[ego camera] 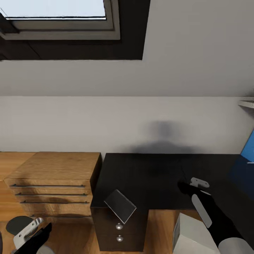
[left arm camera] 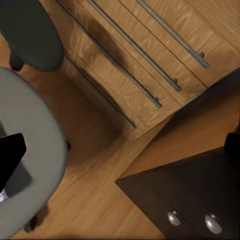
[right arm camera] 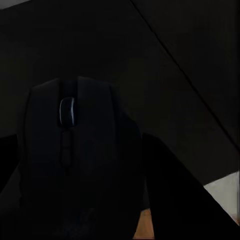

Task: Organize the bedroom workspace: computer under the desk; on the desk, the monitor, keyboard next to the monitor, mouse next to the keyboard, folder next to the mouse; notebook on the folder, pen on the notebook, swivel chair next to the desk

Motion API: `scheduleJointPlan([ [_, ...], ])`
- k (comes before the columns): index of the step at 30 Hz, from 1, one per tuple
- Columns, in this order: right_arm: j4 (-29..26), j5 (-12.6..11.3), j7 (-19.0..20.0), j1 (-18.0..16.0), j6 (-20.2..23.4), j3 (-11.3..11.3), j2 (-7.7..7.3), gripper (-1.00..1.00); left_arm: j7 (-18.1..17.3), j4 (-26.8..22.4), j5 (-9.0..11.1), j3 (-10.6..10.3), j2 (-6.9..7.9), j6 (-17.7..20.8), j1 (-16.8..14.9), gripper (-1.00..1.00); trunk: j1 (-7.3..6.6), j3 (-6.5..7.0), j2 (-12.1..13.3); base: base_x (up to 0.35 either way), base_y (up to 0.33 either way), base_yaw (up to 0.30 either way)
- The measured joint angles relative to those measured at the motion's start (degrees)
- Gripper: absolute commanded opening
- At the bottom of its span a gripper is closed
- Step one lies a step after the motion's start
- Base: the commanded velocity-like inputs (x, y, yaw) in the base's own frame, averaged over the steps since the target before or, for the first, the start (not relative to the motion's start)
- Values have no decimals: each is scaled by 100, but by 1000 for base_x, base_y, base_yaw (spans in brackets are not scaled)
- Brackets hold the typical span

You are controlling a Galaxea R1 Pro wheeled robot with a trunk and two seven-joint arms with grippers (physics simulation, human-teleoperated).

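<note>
The right gripper point(ego camera: 184, 186) holds the mouse point(right arm camera: 75, 155) between its fingers, low over the black desk point(ego camera: 148, 176). The folder point(ego camera: 120, 205) already lies on the desk's corner; the computer point(ego camera: 192, 236) stands under it. The monitor is already on the desk. The left gripper is open.

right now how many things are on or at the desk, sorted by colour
black: 2, the desk itself and the mouse between the right gripper's fingers
grey: 1, the folder tilted at the desk's front edge
blue: 1, the monitor at the far right
grey-white: 1, the computer on the floor by the desk
total: 5
</note>
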Motion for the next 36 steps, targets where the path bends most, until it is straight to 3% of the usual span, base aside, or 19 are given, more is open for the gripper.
scheduleJointPlan([
  [18,9,8,0,0,-3,7,12,-100,0,0,0,0,0,7,0,100,-396,325,724,-328,82,0],
  [26,2,43,-7,1,-6,11,156,-100,0,1,-1,-16,-11,15,0,100,-572,469,1046,-335,9,0],
  [36,-1,60,-7,8,-12,32,203,-100,0,0,-1,-25,-9,22,1,100,-795,685,1447,-277,0,0],
])
